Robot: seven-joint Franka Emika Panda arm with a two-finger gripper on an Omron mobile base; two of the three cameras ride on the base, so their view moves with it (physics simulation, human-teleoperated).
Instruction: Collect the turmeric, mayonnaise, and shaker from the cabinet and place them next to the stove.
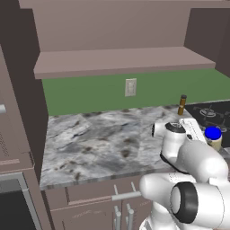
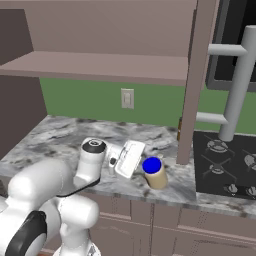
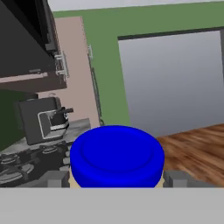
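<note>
Left base view: mayonnaise (image 1: 214,137) upright, lid up, held above counter (image 1: 99,143) near stove (image 1: 213,114); turmeric (image 1: 182,104) upright behind.
Right base view: gripper (image 2: 141,167) against jar's side.
Hand view: fingertips (image 3: 56,178) flanking blue lid, clamped.

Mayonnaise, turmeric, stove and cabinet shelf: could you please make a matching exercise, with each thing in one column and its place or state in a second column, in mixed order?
Things:
1. mayonnaise
2. turmeric
3. stove
4. cabinet shelf

Places or states:
A. nothing stands on it
B. at the counter's front edge, with the gripper around it
C. upright at the back of the counter, by the green wall
D. black, at the counter's right end

Pairs: 1-B, 2-C, 3-D, 4-A
</note>
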